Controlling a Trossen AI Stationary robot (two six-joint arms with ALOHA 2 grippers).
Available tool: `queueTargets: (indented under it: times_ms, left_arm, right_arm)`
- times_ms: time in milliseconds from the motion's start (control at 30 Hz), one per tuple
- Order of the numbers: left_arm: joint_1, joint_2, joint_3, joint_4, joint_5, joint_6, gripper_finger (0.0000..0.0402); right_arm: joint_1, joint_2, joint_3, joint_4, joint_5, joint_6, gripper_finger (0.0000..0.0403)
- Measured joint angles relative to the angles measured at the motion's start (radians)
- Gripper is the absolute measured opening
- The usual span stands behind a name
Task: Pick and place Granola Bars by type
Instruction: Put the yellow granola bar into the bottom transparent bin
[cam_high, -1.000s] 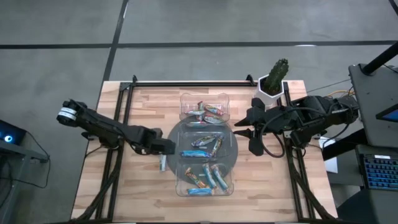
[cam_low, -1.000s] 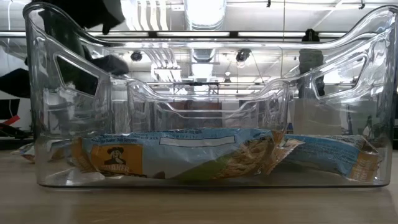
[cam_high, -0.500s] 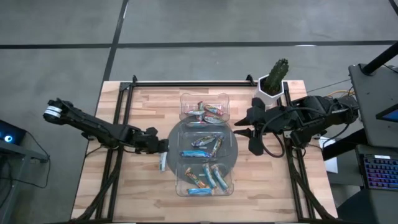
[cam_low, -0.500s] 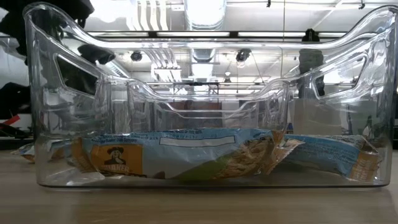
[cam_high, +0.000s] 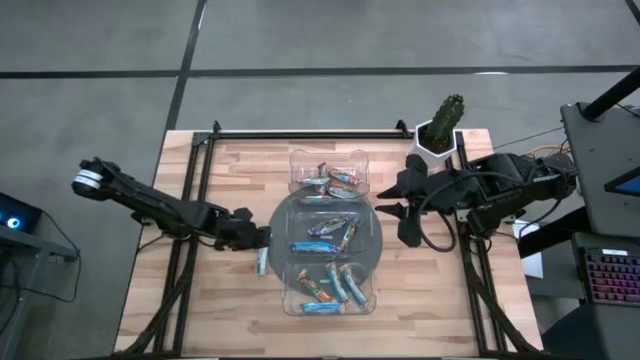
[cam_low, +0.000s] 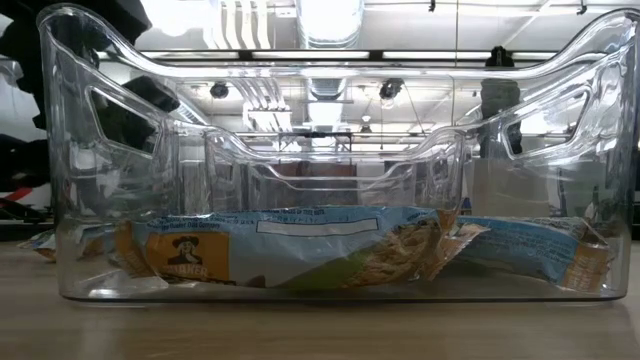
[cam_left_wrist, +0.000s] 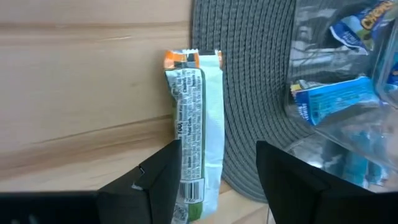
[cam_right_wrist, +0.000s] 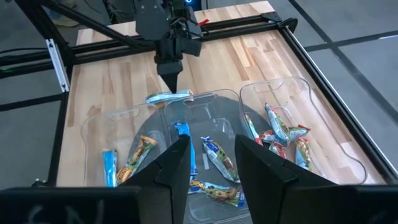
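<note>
Left gripper (cam_high: 258, 238) fingers apart, low over one loose bar (cam_left_wrist: 194, 127) lying on the wood against the grey mat (cam_left_wrist: 249, 93) | right gripper (cam_high: 393, 197) fingers apart, waiting beside the tray (cam_high: 372, 290) | tray: three compartments holding Granola Bars (cam_high: 325, 181), roughly three to five each; exact counts unclear
</note>
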Motion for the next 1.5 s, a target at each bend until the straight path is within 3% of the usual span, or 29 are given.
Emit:
queueTargets:
  times_ms: [900, 1500]
  left_arm:
    - [0.0, 0.248, 0.083, -0.024, 0.036, 0.018, 0.0186]
    - [0.0, 0.263, 0.133, -0.12, 0.071, 0.085, 0.0091]
  right_arm:
    - [-0.01, 0.0, 0.0, -0.005, -0.001, 0.0, 0.0098]
    - [-0.01, 0.0, 0.0, -0.004, -0.003, 0.0, 0.0077]
